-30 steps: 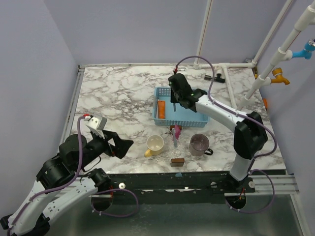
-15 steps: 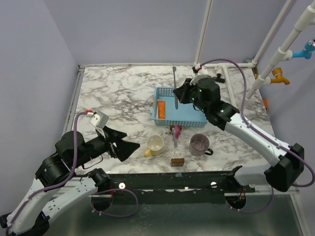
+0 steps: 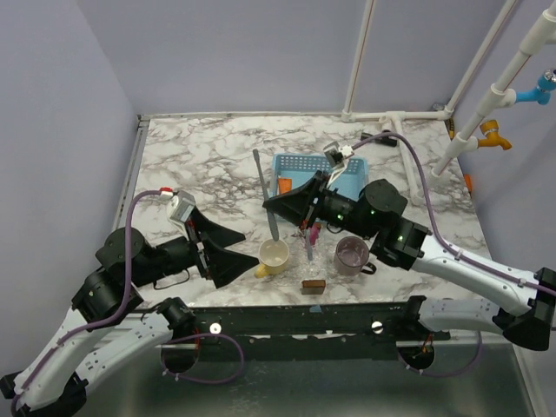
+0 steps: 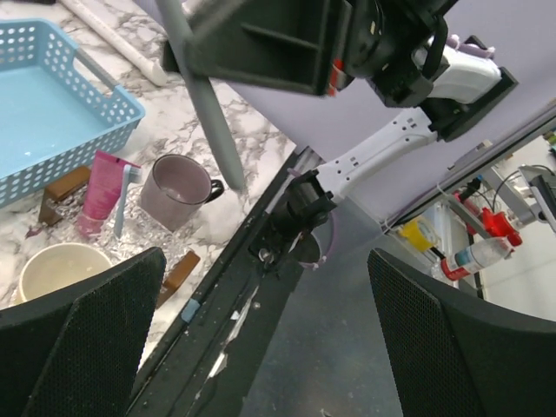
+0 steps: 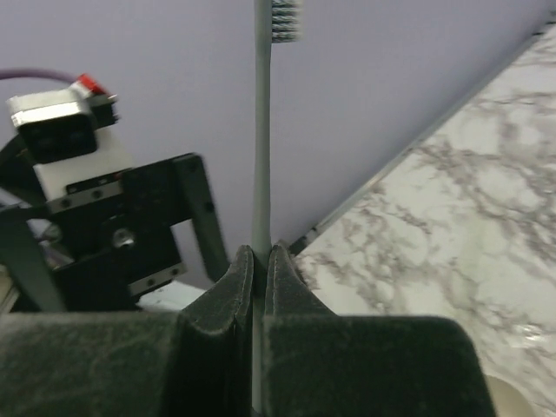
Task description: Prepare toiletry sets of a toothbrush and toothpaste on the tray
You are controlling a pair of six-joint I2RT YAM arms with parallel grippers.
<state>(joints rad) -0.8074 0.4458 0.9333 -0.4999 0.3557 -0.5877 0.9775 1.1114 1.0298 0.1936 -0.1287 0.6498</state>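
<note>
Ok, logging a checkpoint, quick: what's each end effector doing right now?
Left end effector: open, holding nothing.
Right end effector: closed on the grey toothbrush.

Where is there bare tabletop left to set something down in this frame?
Bare marble runs left of and behind the blue basket, up to the far edge. A smaller patch lies right of the basket, toward the table's right edge. The near edge is crowded: yellow cup, glass, purple mug, brown block.

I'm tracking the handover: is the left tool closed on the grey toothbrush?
No, the left tool stands wide open and empty; the grey toothbrush is clamped in the right tool.
</note>
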